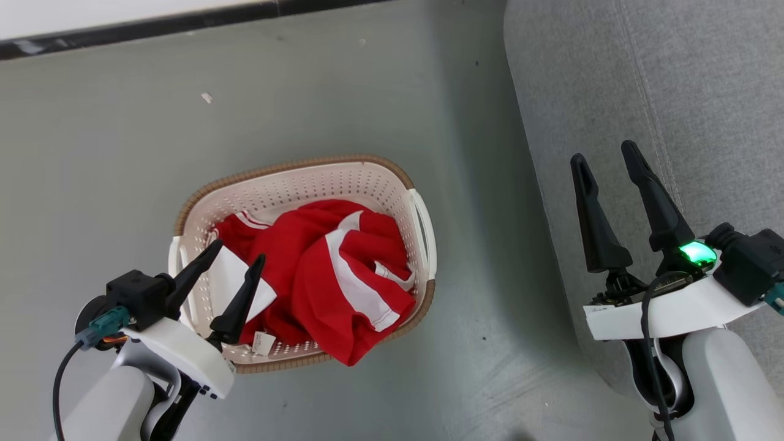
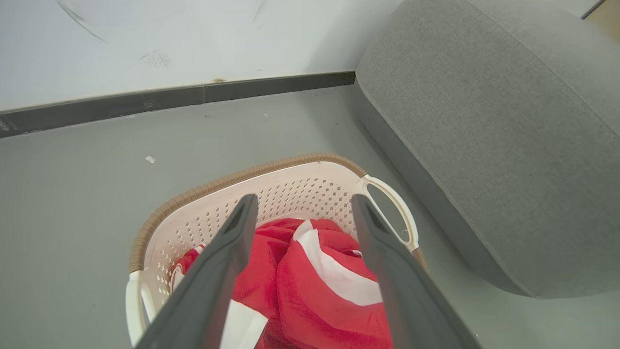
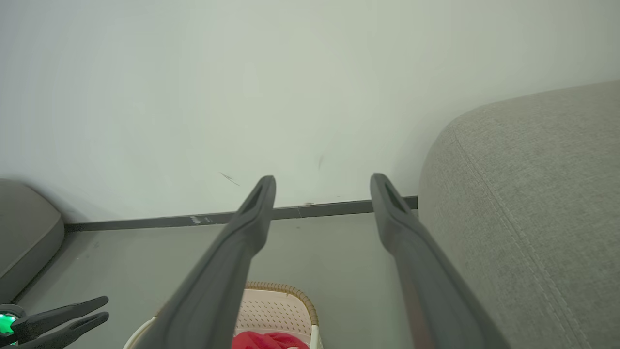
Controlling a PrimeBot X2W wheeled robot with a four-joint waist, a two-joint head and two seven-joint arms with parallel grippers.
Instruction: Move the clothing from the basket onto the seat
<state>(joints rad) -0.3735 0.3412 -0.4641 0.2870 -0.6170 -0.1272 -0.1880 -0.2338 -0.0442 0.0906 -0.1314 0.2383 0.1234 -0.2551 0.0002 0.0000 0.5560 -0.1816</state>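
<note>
Red clothing lies heaped in the basket, left of the seat. The left tool, open and empty, hovers above its near-left side; it should sink deep into the folds before closing. The right tool hangs open.

Grey floor meets a pale wall (dark baseboard between), perhaps scuffed.
</note>
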